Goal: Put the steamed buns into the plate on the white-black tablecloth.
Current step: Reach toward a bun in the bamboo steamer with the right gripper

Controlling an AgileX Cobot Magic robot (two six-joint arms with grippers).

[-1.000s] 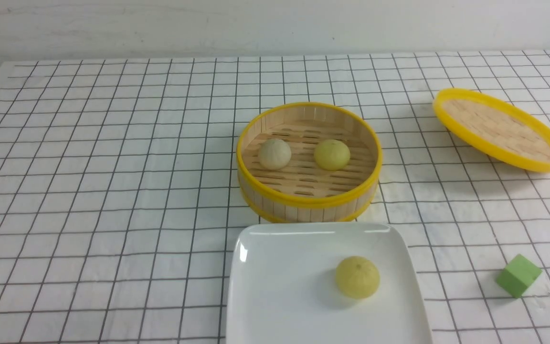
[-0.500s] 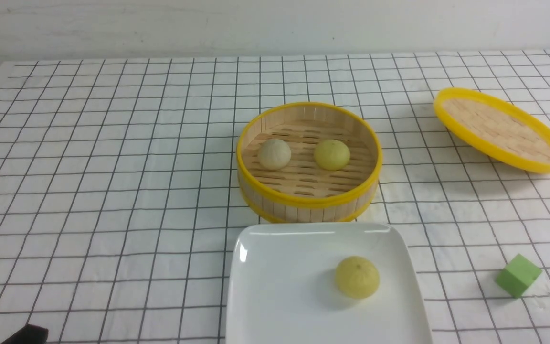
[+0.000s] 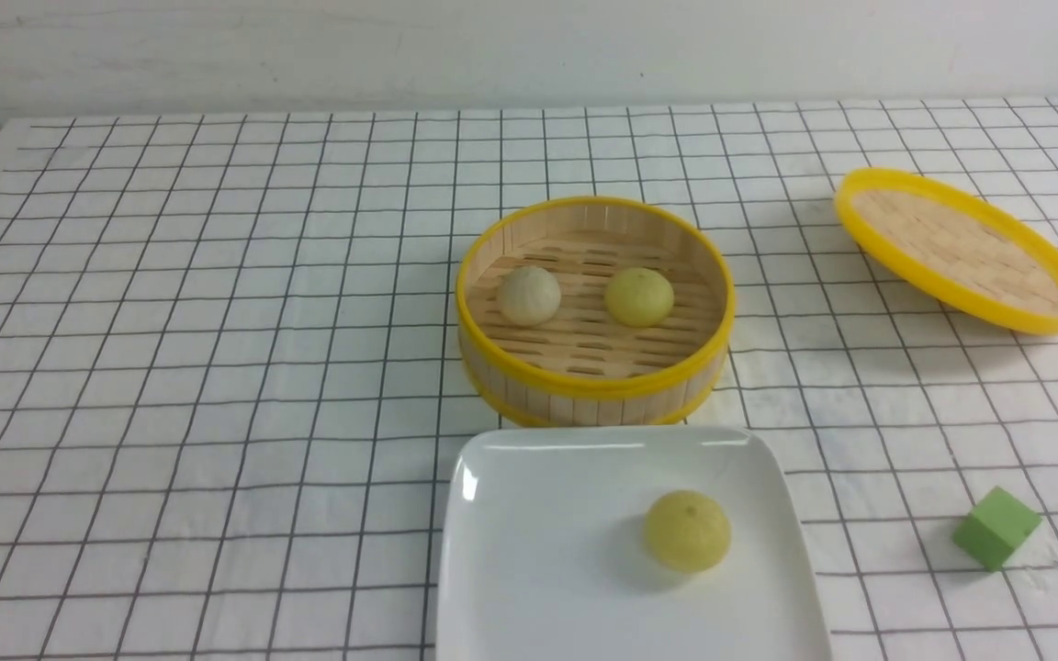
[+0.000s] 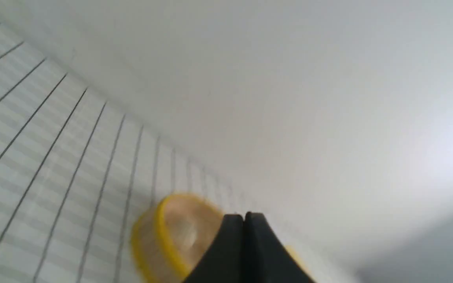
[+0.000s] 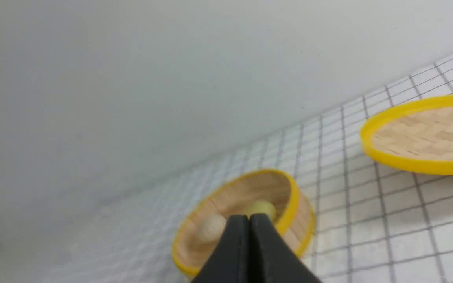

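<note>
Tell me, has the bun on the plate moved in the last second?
No. The bun keeps the same spot against the plate, near its right rim.

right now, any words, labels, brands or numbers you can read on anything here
No text can be read anywhere. The white square plate, bamboo steamer, lid and green cube are unmarked; the tablecloth shows only a black grid.

Plain white wall (image 3: pixel 529 46) behind; even light.

Plate (image 3: pixel 529 551) cut off at front view's bottom edge; steamer (image 4: pixel 159 232) blurred, seemingly part-hidden behind left jaws.
</note>
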